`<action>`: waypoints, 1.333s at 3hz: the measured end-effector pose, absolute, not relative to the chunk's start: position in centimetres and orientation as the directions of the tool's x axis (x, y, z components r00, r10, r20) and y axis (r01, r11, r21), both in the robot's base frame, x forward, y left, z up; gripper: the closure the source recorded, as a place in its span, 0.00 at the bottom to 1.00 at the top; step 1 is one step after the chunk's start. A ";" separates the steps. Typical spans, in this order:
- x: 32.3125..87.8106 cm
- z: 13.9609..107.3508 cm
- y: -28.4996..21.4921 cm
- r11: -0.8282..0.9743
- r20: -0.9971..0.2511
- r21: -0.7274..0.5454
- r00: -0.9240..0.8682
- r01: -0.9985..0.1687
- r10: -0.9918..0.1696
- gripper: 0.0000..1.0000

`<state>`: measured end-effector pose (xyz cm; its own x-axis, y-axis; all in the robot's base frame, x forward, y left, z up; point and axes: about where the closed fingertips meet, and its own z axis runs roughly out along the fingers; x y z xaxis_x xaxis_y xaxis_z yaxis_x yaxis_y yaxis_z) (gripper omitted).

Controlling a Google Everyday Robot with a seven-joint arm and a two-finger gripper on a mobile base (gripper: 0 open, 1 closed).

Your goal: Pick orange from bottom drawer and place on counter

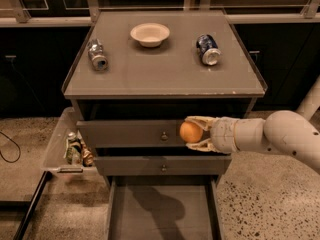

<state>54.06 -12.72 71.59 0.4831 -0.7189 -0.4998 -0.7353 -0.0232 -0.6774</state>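
1. The orange (191, 132) is held in the air in front of the cabinet, level with the face of the upper knobbed drawer (127, 133) and just right of that drawer's knob.
2. The gripper (189, 132) comes in from the right, and its two pale fingers (198, 119) are closed on the orange, one above the fruit and one below it.
3. Behind the gripper, the thick white arm (280, 134) runs off the right edge of the view.
4. The bottom drawer (160, 214) is pulled out below the orange, and a dark shadow lies on its bare floor.
5. The middle drawer (135, 166), also knobbed, sits shut between the upper drawer and the bottom drawer.
6. The counter (165, 74) lies above the orange and carries three things, well apart from one another.
7. A pale bowl (150, 34) stands upright near the counter's back edge.
8. A silver can (97, 55) lies on its side to the left of the bowl.
9. A blue can (208, 49) lies on its side to the right of the bowl.
10. A clear bin (54, 149) sticks out from the cabinet's left side, with a few small packaged items in it.
11. The speckled floor (260, 204) surrounds the cabinet, and a dark cable (11, 153) loops across it at the far left.
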 end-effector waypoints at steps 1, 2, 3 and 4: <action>54.0 71.6 -12.7 -0.023 -0.500 -0.677 0.483 -0.735 -0.719 1.00; 52.3 74.1 -13.3 -0.035 -0.472 -0.698 0.496 -0.716 -0.729 1.00; 50.0 79.8 -13.5 -0.099 -0.376 -0.741 0.532 -0.664 -0.759 1.00; 49.1 87.5 -13.5 -0.173 -0.267 -0.767 0.552 -0.618 -0.790 1.00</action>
